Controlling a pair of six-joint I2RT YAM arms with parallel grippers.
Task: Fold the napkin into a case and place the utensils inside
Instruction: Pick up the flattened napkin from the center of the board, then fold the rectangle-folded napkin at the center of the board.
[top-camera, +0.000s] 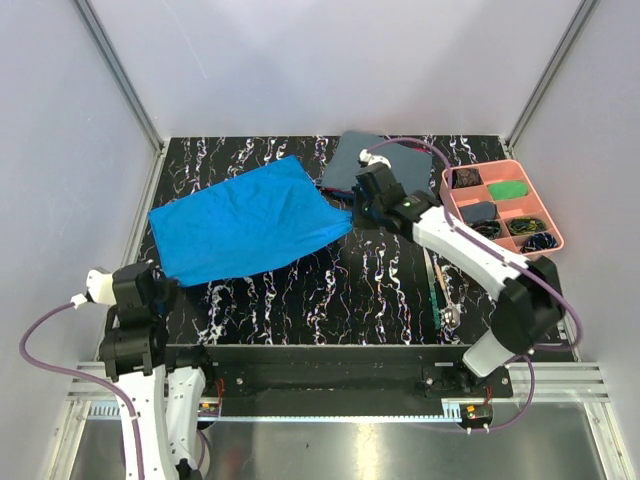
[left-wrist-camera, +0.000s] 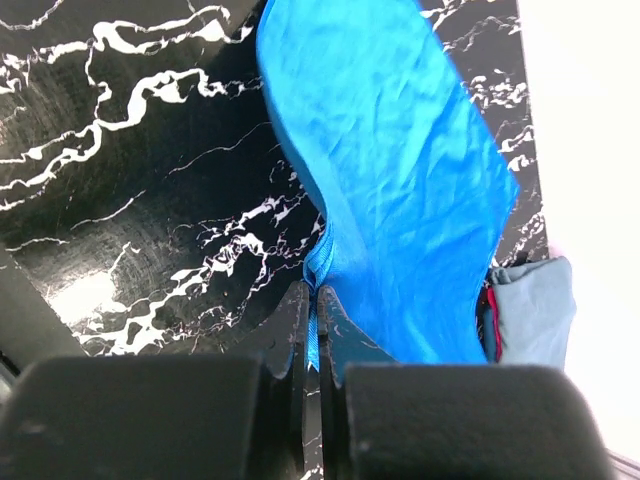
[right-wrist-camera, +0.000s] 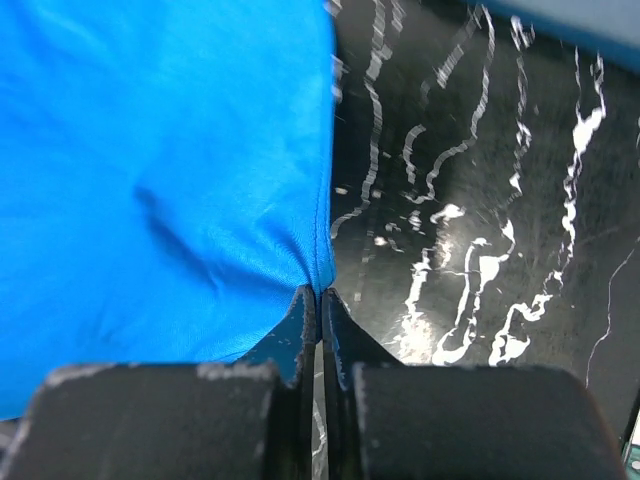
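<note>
The bright blue napkin (top-camera: 245, 225) lies spread between both arms over the black marbled table. My left gripper (top-camera: 165, 290) is shut on its near left corner; in the left wrist view the cloth (left-wrist-camera: 390, 170) runs up from the closed left gripper (left-wrist-camera: 314, 305). My right gripper (top-camera: 352, 214) is shut on its right corner; in the right wrist view the napkin (right-wrist-camera: 160, 170) bunches at the closed right gripper (right-wrist-camera: 319, 300). The utensils (top-camera: 441, 290), one with a green handle, lie on the table at the near right. No case is in view.
A dull grey-blue cloth (top-camera: 385, 160) lies at the back behind the right gripper, its edge also in the left wrist view (left-wrist-camera: 535, 310). A pink compartment tray (top-camera: 552, 228) with small items stands at the right. White walls close in the table.
</note>
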